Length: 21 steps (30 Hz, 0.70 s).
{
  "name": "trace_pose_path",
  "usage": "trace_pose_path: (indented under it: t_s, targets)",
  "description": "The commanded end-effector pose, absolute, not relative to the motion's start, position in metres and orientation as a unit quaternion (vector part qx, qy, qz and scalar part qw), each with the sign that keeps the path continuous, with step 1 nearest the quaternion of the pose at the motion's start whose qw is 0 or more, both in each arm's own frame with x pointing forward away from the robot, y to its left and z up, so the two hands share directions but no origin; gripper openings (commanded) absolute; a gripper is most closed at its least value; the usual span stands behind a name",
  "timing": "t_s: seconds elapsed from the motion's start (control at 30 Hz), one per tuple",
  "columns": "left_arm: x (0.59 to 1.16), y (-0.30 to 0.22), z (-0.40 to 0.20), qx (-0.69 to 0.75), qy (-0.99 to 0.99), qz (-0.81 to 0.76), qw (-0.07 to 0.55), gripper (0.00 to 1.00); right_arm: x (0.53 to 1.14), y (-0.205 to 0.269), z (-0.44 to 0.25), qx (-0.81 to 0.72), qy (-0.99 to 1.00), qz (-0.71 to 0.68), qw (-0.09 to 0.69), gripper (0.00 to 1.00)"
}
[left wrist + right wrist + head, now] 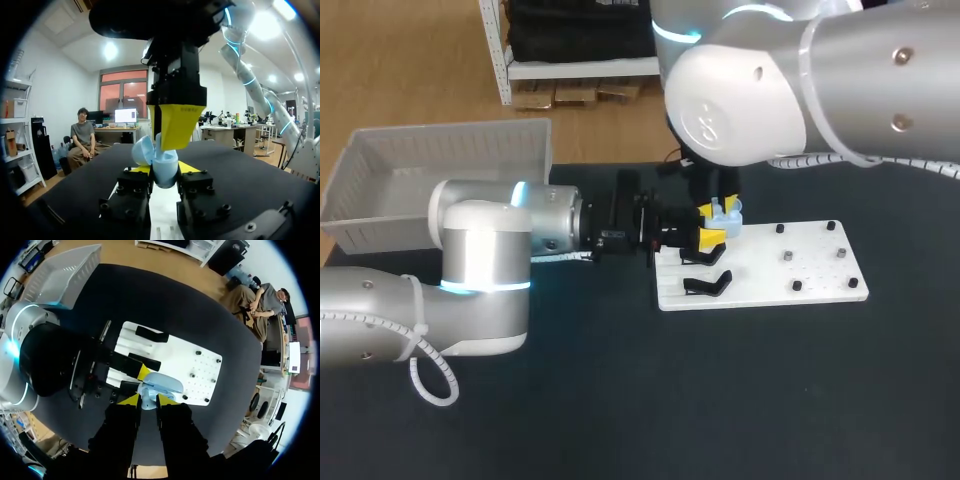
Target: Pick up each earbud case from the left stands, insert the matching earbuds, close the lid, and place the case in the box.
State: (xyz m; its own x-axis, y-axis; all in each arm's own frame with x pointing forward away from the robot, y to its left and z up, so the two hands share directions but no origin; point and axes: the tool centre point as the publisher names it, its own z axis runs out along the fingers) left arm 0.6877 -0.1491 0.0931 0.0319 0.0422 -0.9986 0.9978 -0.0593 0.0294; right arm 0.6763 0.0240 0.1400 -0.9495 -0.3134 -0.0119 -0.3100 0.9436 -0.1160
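Note:
A light-blue earbud case (165,175) with its lid (142,150) swung open is held just above the white stand board (820,265). My left gripper (712,238), coming in level from the left, is shut on the case's body (728,214). My right gripper (148,401) hangs straight down over it. Its yellow fingers (176,125) reach into the open mouth and are shut on a small light-blue piece, seemingly an earbud (148,398). How far that piece sits in the case is hidden.
Black stands (706,284) sit on the board's left part, and small black and grey pegs (787,257) dot its right part. A white plastic box (440,160) stands at the table's back left. Bare dark tabletop lies in front of the board.

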Motion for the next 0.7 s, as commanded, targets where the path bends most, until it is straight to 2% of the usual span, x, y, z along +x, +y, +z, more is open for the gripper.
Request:
trace_pose_path:
  t_s: [0.03, 0.23, 0.27, 0.3, 0.33, 0.4, 0.7]
  targets:
    - [0.6857, -0.1485, 0.0928, 0.531, 0.488, -0.494, 0.485, 0.0, 0.6813, 0.0265, 0.1398, -0.157, 0.986, -0.061, 0.012, 0.0]
    - [0.6857, -0.1485, 0.0928, 0.531, 0.488, -0.494, 0.485, 0.0, 0.6818, 0.0267, 0.1402, -0.154, 0.986, -0.06, 0.012, 0.0]
    - [0.6857, -0.1485, 0.0928, 0.531, 0.488, -0.494, 0.485, 0.0, 0.6818, 0.0268, 0.1402, -0.153, 0.986, -0.06, 0.012, 0.04]
    - [0.6857, -0.1485, 0.0928, 0.531, 0.488, -0.494, 0.485, 0.0, 0.6819, 0.0268, 0.1402, -0.153, 0.986, -0.06, 0.012, 0.15]
    - [0.6857, -0.1485, 0.0928, 0.531, 0.488, -0.494, 0.485, 0.0, 0.6819, 0.0268, 0.1402, -0.152, 0.986, -0.059, 0.012, 0.2]
    - [0.6857, -0.1485, 0.0928, 0.531, 0.488, -0.494, 0.485, 0.0, 0.6819, 0.0268, 0.1402, -0.151, 0.987, -0.059, 0.013, 0.25]
    - [0.6857, -0.1485, 0.0928, 0.531, 0.488, -0.494, 0.485, 0.0, 0.6811, 0.0248, 0.1424, -0.146, 0.988, -0.052, 0.018, 0.28]
